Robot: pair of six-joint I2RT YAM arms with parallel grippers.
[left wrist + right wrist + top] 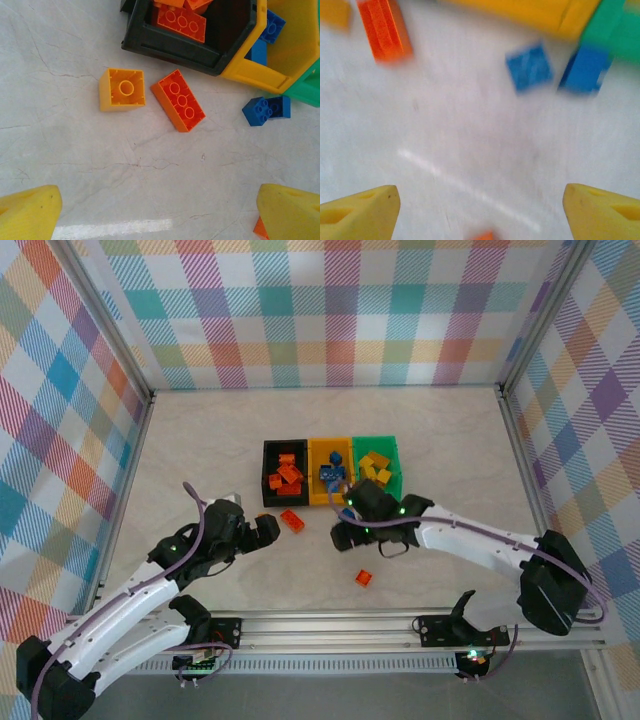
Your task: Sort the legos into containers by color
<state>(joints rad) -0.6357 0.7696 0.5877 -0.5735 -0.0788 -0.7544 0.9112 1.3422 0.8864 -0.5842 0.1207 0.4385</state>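
At the middle of the pale table (pixel 200 440), a black bin (pixel 267 472), a yellow-orange bin (pixel 313 480) and a green bin (pixel 397 472) are sitting side by side, holding orange, blue and yellow bricks in that order. Sorting is looking well advanced, with a few strays left on the table. The left gripper (pixel 157 205) is hovering with its jaws spread wide and nothing between them. An orange eight-stud brick (pixel 178 100) is lying aslant at its 12 o'clock and a yellow-orange square brick (pixel 122 89) at 11 o'clock, both just in front of the black bin. The right gripper (pixel 480 200), blurred, is likewise standing apart and empty, with two blue bricks (pixel 530 67) at its 1 o'clock. A small orange brick (pixel 364 578) is lying at 5 o'clock of the bins. Next, the left gripper is probably needing to turn to the eight-stud brick's slant, drop around its narrow sides and close.
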